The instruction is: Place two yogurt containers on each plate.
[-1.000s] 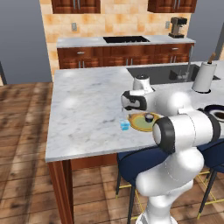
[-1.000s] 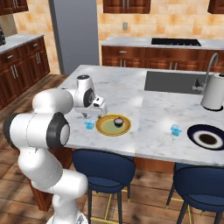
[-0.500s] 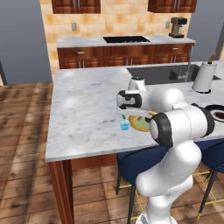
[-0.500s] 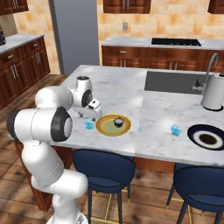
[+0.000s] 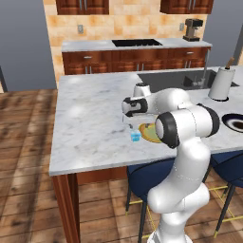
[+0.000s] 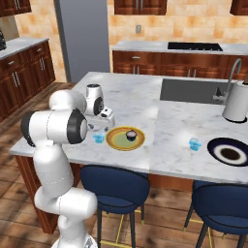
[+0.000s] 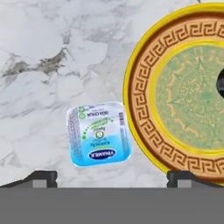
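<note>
Near tub: pale-blue yogurt container (image 7: 99,134) stands on the marble bench (image 5: 90,118), directly under the tool and between its two fingertips as seen along the hand; printed lid faces up. In the base views the same tub (image 5: 135,136) (image 6: 99,138) sits just below the tool, near the bench's front edge.
Tool: tool (image 7: 112,177) hangs above that tub, fingers spread wide apart, nothing between them touched; one fingertip (image 7: 41,177) to each side of the tub with bench showing in the gaps. From the base it reads as the white hand (image 5: 129,107) (image 6: 105,115) pointing down.
Yellow plate: golden-yellow plate (image 7: 183,100) with greenish centre lies just beside the near tub, on the side away from the bench's free end; tub and plate rim apart, not touching (image 6: 125,138) (image 5: 147,133).
Dark cup: round dark yogurt cup (image 6: 130,135) stands on the yellow plate, off-centre, farther from the tool than the near tub.
Second tub: another pale-blue container (image 6: 194,144) on the bench, well apart from the tool, beyond the yellow plate and just beside the black plate.
Black plate: black plate (image 6: 229,153) with white ring and brown centre, farthest from the tool along the front edge.
White cylinder: tall white cylinder (image 6: 236,101) behind the black plate, beside the sink (image 6: 189,91).
</note>
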